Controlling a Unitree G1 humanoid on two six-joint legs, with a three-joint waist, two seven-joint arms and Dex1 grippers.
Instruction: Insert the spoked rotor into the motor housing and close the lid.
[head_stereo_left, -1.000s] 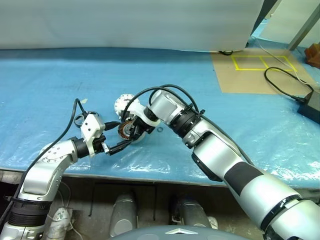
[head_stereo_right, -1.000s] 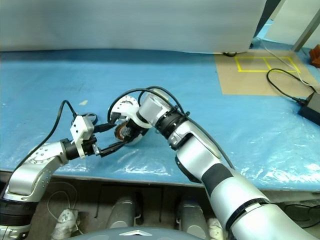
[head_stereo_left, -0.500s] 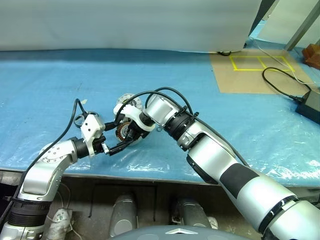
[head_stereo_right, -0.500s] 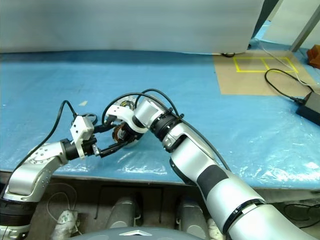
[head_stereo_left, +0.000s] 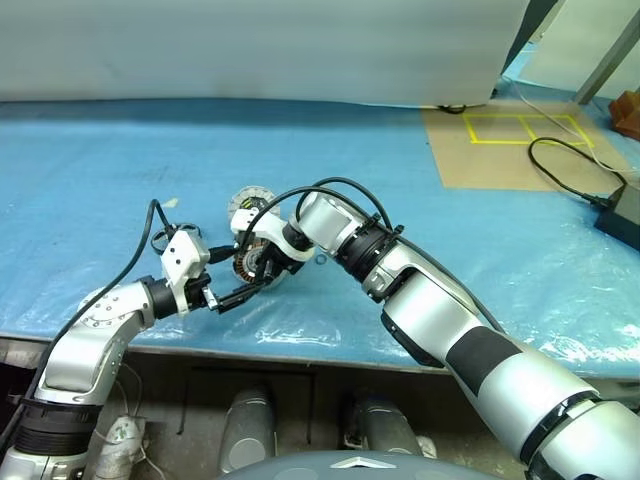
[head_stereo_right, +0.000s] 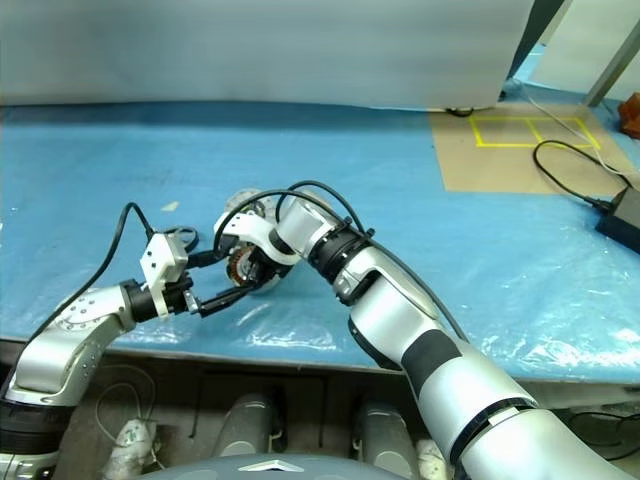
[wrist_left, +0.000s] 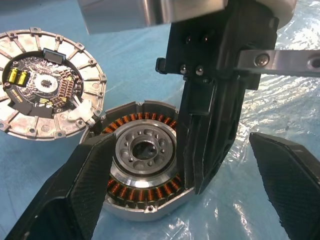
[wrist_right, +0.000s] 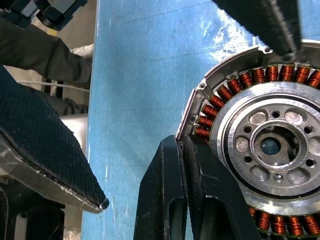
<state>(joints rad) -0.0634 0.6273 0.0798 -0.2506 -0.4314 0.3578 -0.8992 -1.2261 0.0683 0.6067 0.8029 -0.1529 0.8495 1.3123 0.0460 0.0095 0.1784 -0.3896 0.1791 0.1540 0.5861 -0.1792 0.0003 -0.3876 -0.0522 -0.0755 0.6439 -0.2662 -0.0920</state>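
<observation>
- While both arms reach inward over the blue-covered bench, the right arm stretches from the lower right across to the centre, its wrist bent so that the right gripper points steeply down and toward the robot's left.
- The left arm comes in low from the left edge, elbow out, with the left gripper held nearly level and aimed toward the robot's right.
- The left gripper stands wide open and holds nothing; its two textured fingers spread to either side of the motor housing, one just beside the silver rim, the other well off on the far side of the right gripper.
- The right gripper's two black fingers are pressed together, with nothing between them; their tips come down at the housing's edge, over the ring of copper windings and beside the rim. Whether they touch the metal cannot be told.
- The motor housing lies flat on the bench between the two grippers, its pale drilled centre facing up.
- A second round part, a ribbed silver disc with a circuit board, lies on the bench just beside the housing, on the side away from the robot.
- A black cable and a taped yellow outline lie far off to the right.
</observation>
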